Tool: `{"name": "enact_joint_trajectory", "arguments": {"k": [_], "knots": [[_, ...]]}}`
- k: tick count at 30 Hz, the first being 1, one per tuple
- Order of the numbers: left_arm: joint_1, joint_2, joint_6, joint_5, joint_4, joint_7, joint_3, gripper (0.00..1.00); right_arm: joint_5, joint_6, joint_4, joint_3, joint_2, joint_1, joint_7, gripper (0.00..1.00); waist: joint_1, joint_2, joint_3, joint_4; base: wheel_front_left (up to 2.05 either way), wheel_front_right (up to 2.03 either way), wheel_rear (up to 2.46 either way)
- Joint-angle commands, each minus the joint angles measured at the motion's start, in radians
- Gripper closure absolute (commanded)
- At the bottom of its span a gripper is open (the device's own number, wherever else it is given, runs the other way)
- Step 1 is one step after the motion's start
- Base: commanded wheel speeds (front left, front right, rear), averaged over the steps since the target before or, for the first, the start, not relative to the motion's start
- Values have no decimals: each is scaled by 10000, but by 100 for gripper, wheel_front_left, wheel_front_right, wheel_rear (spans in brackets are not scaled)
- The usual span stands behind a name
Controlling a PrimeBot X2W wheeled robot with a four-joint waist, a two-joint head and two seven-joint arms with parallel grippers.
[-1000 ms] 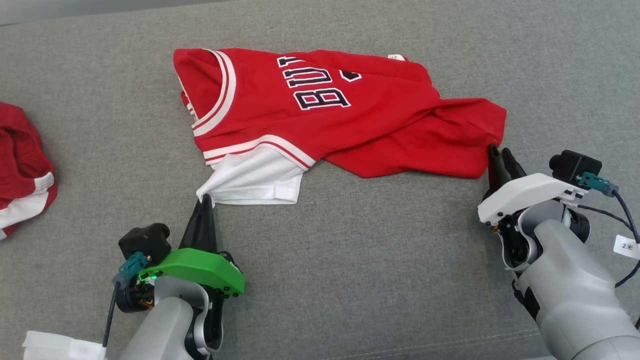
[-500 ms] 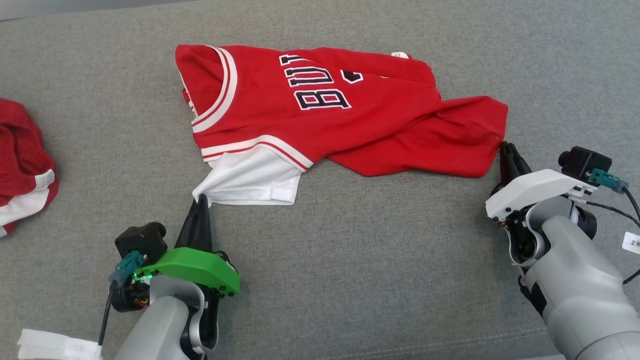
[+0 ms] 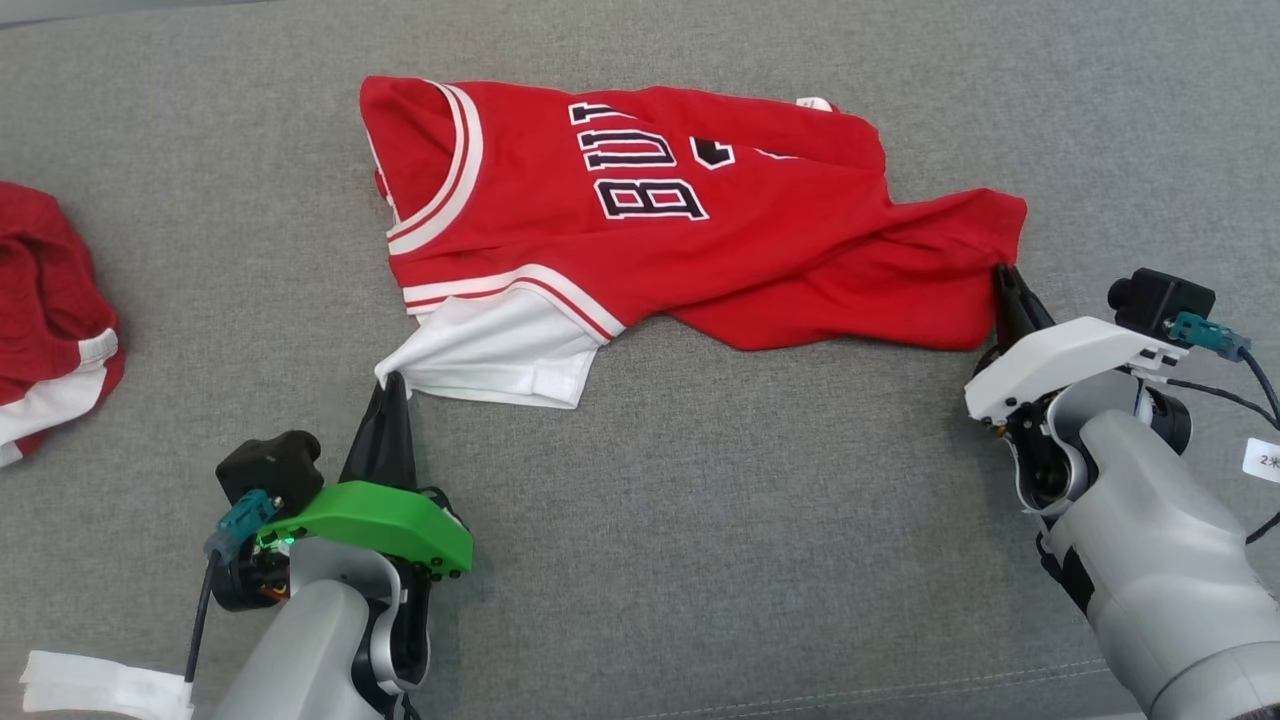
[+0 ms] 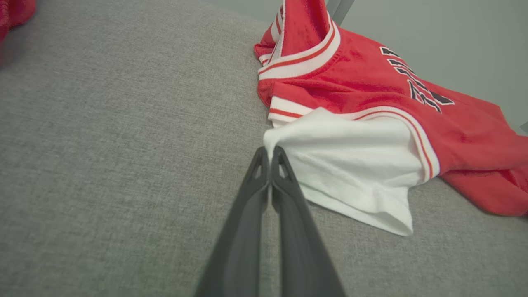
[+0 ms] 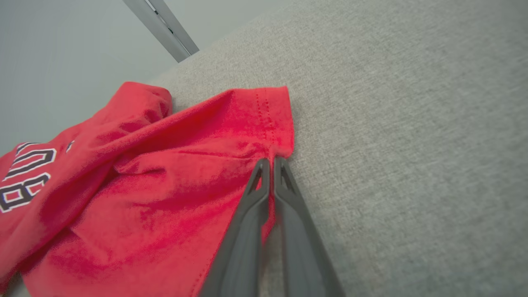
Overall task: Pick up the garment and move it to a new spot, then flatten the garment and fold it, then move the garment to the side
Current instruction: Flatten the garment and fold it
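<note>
Jersey (image 3: 700, 250) is lain crumpled on the grey surface (image 3: 700, 520). Left hand (image 3: 392, 385) is clamped shut on the white sleeve (image 3: 490, 350) corner. Right hand (image 3: 1003, 275) is pinched shut on the red hem corner, only at the very edge. Risk: if the jersey is lifted or stretched, the hem could be pulled out of that shallow grip and the jersey left dangling from one side, bunched.

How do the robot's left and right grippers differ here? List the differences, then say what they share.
The left gripper has a green cover; the right gripper a white cover. The left pinches the white sleeve of the jersey; the right pinches its red hem corner. Shared: both have dark fingers shut on the same jersey.
</note>
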Motion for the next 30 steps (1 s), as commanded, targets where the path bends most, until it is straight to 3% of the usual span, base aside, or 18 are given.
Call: {"name": "enact_joint_trajectory", "arguments": {"k": [1, 6, 13, 21, 30], "knots": [[-82, 30, 13, 15, -56, -46, 87, 100, -43, -2, -249, -73, -156, 220, 1, 100, 0, 0, -162, -9, 0, 0, 0], [106, -78, -188, -269, -409, -110, 528, 100, -307, -2, -1341, -161, -393, 783, -5, 100, 0, 0, -739, -128, 0, 0, 0], [-472, 163, -737, -937, -1447, 32, 1317, 100, 122, -2, -2809, 1044, -1288, 1080, 17, 100, 0, 0, -1757, -318, 0, 0, 0], [-2182, 757, -805, -1791, -2570, 1399, 1960, 100, 1295, -2, -4720, 2178, -2936, 293, 914, 100, 0, 0, -2728, -500, 0, 0, 0], [-4685, 1331, -594, -2195, -3298, 3268, 2015, 100, 2143, -2, -6399, 2113, -4315, -1507, 1938, 100, 0, 0, -3249, -707, 0, 0, 0]]}}
